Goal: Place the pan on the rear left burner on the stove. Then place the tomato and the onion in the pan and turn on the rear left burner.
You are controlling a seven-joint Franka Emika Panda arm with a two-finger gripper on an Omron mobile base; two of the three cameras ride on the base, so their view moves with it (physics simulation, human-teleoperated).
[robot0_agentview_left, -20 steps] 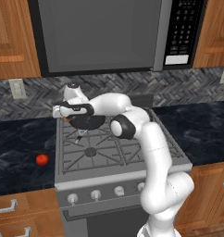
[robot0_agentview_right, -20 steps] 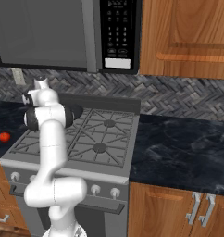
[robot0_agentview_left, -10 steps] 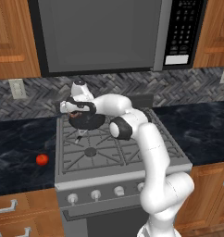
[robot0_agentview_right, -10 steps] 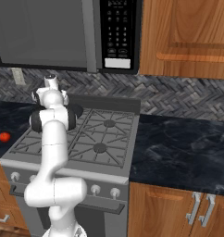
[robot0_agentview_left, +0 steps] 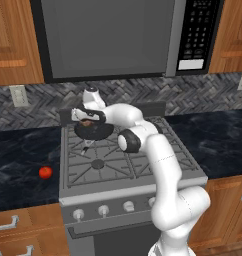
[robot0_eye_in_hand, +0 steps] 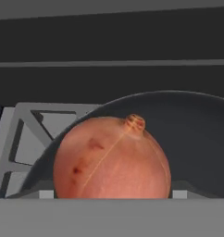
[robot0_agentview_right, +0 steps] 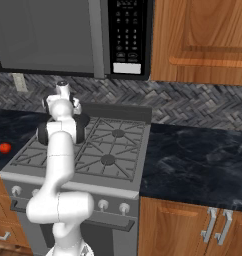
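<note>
The black pan (robot0_agentview_left: 94, 131) sits on the stove (robot0_agentview_left: 124, 161) at the rear left, hiding the rear left burner; in the right base view the arm partly covers the pan (robot0_agentview_right: 81, 131). My gripper (robot0_agentview_left: 86, 123) hangs just above the pan's left part, shut on the onion (robot0_agentview_left: 86, 121). In the hand view the pale orange-pink onion (robot0_eye_in_hand: 112, 159) looms large between the jaws, with the pan's dark bowl (robot0_eye_in_hand: 197, 139) behind and below it. The red tomato (robot0_agentview_left: 45, 172) lies on the dark counter left of the stove, also visible from the right (robot0_agentview_right: 4, 148).
A microwave (robot0_agentview_left: 105, 37) hangs low over the stove, with the dark back rail (robot0_agentview_left: 153, 107) behind the grates. Silver knobs (robot0_agentview_left: 104, 209) line the stove front. Wooden cabinets flank the microwave, and dark counter (robot0_agentview_left: 213, 137) extends on both sides.
The hand has shifted slightly to the right with the onion, farther over the pan. Pan and tomato have stayed put.
</note>
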